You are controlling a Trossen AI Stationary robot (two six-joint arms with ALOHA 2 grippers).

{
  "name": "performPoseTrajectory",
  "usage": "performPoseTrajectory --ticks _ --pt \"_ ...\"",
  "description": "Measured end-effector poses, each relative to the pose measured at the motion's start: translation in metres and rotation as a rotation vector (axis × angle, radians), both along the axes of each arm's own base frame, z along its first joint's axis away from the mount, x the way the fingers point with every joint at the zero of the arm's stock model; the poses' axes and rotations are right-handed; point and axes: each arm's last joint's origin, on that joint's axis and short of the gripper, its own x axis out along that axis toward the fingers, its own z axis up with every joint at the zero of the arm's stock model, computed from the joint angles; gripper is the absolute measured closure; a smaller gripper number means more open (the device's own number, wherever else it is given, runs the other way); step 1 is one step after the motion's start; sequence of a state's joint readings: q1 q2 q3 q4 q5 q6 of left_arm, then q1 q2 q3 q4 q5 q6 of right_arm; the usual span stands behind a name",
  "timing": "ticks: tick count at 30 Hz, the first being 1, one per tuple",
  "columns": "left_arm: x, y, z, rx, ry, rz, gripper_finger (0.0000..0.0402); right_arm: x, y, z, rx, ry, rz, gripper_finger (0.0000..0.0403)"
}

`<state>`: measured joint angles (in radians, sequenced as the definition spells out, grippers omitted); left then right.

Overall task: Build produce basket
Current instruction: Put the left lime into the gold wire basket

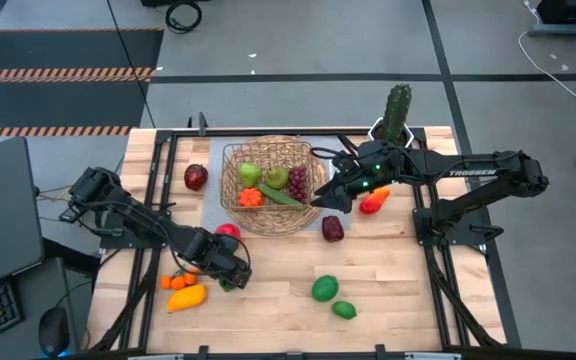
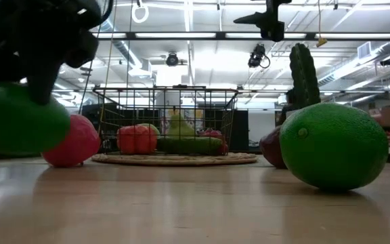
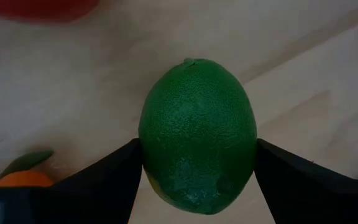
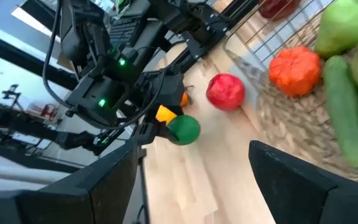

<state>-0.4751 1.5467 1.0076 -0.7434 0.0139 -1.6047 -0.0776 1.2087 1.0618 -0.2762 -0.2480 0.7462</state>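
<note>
1. Basket (image 1: 236,196) stands at the middle of the tabletop's (image 1: 408,290) far edge; we see a pear (image 1: 250,174), a cucumber (image 1: 282,195), grapes (image 1: 297,182) and an orange piece (image 1: 250,198) inside it.
2. We see the left end effector (image 1: 230,272) near the front-left corner, its fingers (image 3: 107,180) closed on a green lime (image 3: 197,134).
3. Oranges (image 1: 178,282) and a yellow mango (image 1: 187,297) lie just beside it; a red apple (image 1: 228,232) sits close by.
4. We see the right end effector (image 1: 324,197) at the basket's right rim, jaws apart and holding nothing, above a dark red item (image 1: 333,228).
5. We read "TROSSEN" on the right arm (image 1: 471,172).
6. Two more limes (image 1: 325,289) lie near the front edge.
</note>
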Motion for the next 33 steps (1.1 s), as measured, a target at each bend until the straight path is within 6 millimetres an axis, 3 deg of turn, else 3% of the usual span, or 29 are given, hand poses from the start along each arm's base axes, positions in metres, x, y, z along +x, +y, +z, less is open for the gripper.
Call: performPoseTrajectory --ticks 7,12,18,25,33 --pt "0.023 0.005 0.034 -0.012 -0.134 -0.076 0.0113 -0.001 0.001 0.002 0.071 -0.007 0.042 0.0092" --pt "0.038 0.021 0.065 0.051 -0.214 -0.125 0.0113 -0.014 -0.004 0.010 0.109 -0.012 0.044 0.0092" --pt "0.050 0.056 0.105 0.190 -0.267 -0.187 0.0113 -0.038 -0.013 0.016 0.086 0.027 -0.047 0.0092" --pt "0.061 0.097 0.149 0.360 -0.386 -0.262 0.0113 -0.048 -0.014 0.024 0.066 -0.007 -0.084 0.0092" --pt "0.055 0.147 0.165 0.510 -0.306 -0.305 0.0113 -0.048 -0.013 0.024 0.068 -0.007 -0.094 0.0092"
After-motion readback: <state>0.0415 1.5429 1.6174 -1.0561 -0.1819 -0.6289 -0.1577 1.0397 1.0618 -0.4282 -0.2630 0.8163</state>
